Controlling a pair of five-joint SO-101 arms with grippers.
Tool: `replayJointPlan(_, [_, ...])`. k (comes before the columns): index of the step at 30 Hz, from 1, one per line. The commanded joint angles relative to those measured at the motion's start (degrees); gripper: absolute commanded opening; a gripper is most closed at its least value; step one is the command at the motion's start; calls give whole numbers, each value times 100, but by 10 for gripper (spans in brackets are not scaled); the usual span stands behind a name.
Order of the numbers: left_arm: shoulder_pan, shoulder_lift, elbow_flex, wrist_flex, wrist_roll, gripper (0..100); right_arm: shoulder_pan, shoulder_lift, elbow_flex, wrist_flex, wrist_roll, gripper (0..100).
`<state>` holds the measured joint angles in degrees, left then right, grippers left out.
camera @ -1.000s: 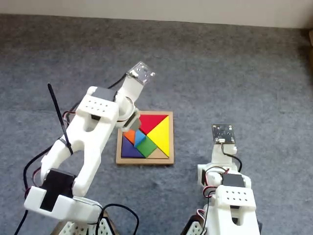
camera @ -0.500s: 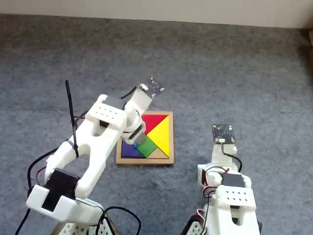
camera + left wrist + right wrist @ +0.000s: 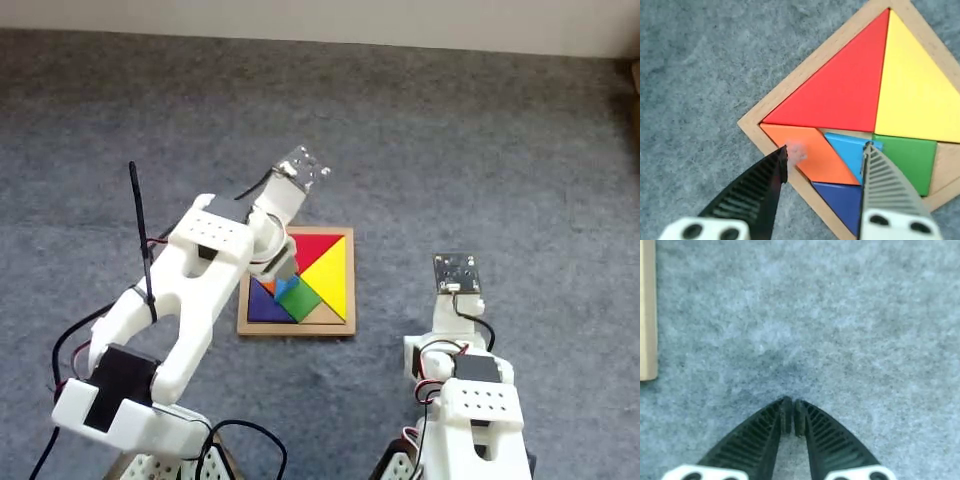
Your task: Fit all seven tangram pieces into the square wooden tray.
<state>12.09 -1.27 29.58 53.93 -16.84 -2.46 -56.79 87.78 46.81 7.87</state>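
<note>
Tray (image 3: pixel 749 123) sits flat on the grey, carpet-like table (image 3: pixel 480 150), between the two arms and closer to the left one.

Pieces seated in it:
- red triangle (image 3: pixel 840 90) and yellow triangle (image 3: pixel 915 85), the two big ones, share an edge
- orange parallelogram (image 3: pixel 815 152) lies along one of the red's short edges, at the tray rim
- light blue triangle (image 3: pixel 847 150) is wedged between the orange and the green square (image 3: pixel 907 160)
- dark blue triangle (image 3: pixel 840 200) sits beside the orange and light blue, against the rim
- tan triangular patch (image 3: pixel 325 313) next to the green: can't tell if it's a piece or bare tray floor

Left jaws are moderately open, holding nothing, directly above the tray. The black tip is over the orange parallelogram's end nearest the rim. The grey tip is at the light blue/green seam. The orange and light blue pieces lie in the gap between them. Can't tell whether the tips touch the pieces or hover.

In the high view the left arm (image 3: pixel 190 300) covers the tray's far-left corner.

Right jaws are pinched together, just a slit between the tips, and empty. They're over bare table, well apart from the pieces, with the tray edge (image 3: pixel 647 310) off to the side. The right arm (image 3: pixel 470 400) is folded back near its base.
</note>
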Motion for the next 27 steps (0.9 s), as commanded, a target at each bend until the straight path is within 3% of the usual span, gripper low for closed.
replayJointPlan(1, [-48,-48,-40,-132,26,242,22,-4,101,-189,62,36])
replayJointPlan(5, [-22,-119,-171,-62,44,242,22,-4,101,-189,62,36])
replayJointPlan(10, [119,-365,-505,941,44,242,22,-4,101,-189,62,36])
replayJointPlan(13, [207,-391,-444,1143,44,242,22,-4,101,-189,62,36])
replayJointPlan(21, [-127,-382,497,-44,35,242,22,-4,101,-189,62,36])
replayJointPlan(27, [-136,-462,462,-88,44,242,22,-4,101,-189,62,36])
